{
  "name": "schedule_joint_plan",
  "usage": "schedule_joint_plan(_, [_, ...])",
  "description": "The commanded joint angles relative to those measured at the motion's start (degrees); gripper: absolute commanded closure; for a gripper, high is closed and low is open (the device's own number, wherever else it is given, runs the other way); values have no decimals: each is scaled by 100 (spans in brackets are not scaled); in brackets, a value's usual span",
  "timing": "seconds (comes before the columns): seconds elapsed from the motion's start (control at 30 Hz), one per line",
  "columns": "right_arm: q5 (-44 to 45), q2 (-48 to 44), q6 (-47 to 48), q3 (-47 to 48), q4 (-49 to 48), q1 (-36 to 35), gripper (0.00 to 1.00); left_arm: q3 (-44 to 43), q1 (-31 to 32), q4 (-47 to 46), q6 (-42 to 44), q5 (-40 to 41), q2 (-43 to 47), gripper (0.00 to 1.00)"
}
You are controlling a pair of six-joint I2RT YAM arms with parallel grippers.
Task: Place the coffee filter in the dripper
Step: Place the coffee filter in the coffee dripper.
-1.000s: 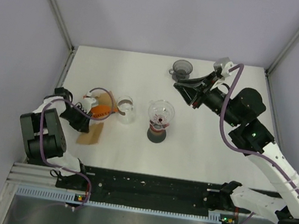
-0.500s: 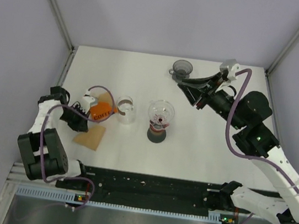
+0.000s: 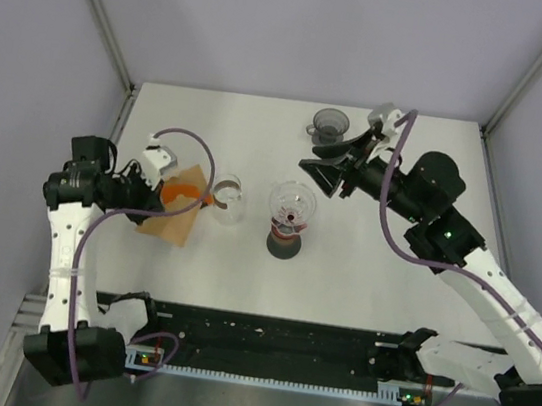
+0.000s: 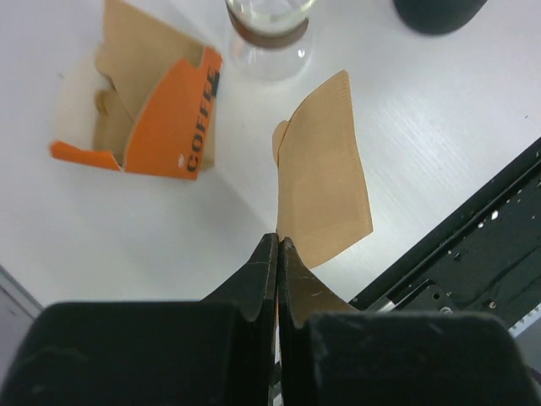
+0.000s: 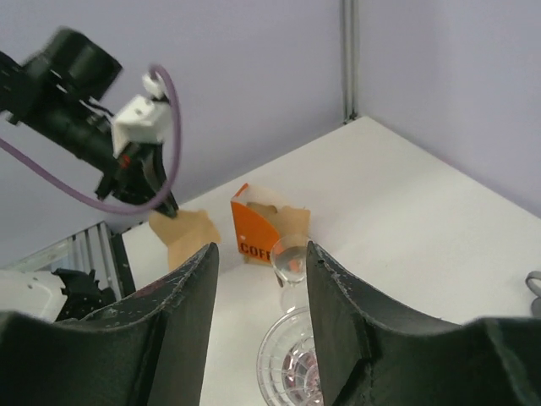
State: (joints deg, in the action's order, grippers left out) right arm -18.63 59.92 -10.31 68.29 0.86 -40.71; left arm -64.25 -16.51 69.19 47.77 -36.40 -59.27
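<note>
Brown paper, seemingly light and floppy, the coffee filter (image 4: pixel 325 169) hangs pinched at one corner in the left end effector (image 4: pixel 277 243), while the right end effector (image 5: pixel 258 256) gapes empty.

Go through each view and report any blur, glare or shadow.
Top external: even light, sharp, only soft shadows on the table. Left wrist: the left gripper is dark and out of focus; the coffee filter is crisp. Right wrist: the right gripper is fairly sharp foreground; the left arm is blurred.

Bright even light, soft faint shadows, slight wrist-view blur
</note>
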Motion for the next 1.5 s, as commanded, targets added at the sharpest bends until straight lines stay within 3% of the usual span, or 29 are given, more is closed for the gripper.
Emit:
schedule_joint_plan(0.0, [-544, 458, -252, 237, -297, -77, 49, -1140, 113, 507, -741, -595, 424, 100])
schedule_joint_plan(0.1, [-606, 888, -148, 368, -359, -498, 38, -1616, 113, 622, -1128, -929, 617, 100])
schedule_joint_plan(0.13, [-633, 1055, 1, 473, -315, -700, 30, -1739, 122, 657, -1225, -1043, 670, 100])
schedule_joint_plan(0.17, [-694, 1266, 150, 588, -271, -867, 15, -1827, 113, 675, -1322, -1184, 732, 100])
schedule_joint_plan(0.23, [-1009, 1688, 187, 816, -288, -1026, 1, -2003, 122, 631, -1576, -1412, 846, 100])
schedule_joint_plan(0.57, [-2732, 3113, -612, 1635, -1193, -1097, 1, -2593, 34, 490, -2166, -2221, 908, 100])
schedule_joint_plan(0.7, [-3102, 3087, -569, 1486, -1448, -1237, 3, -2409, 218, 473, -2132, -1899, 961, 100])
schedule_joint_plan(0.93, [-2593, 2894, 90, 1520, -913, -1501, 4, -2680, 956, 534, -2105, -1397, 812, 100])
schedule_joint_plan(1.1, [-2672, 2692, 977, 1635, 544, -1493, 1, -2786, 1106, 595, -2158, -1326, 724, 100])
schedule_joint_plan(1.17, [-2558, 2560, 995, 1504, 670, -1484, 1, -2847, 1211, 683, -2123, -1317, 671, 100])
schedule_joint_plan(1.33, [-2488, 2418, 6, 1072, -813, -1493, 1, -2883, 1238, 631, -2245, -1571, 618, 100])
schedule_joint_plan(1.47, [-2514, 2700, -726, 1142, -1868, -1493, 15, -2690, 993, 491, -2377, -1826, 749, 100])
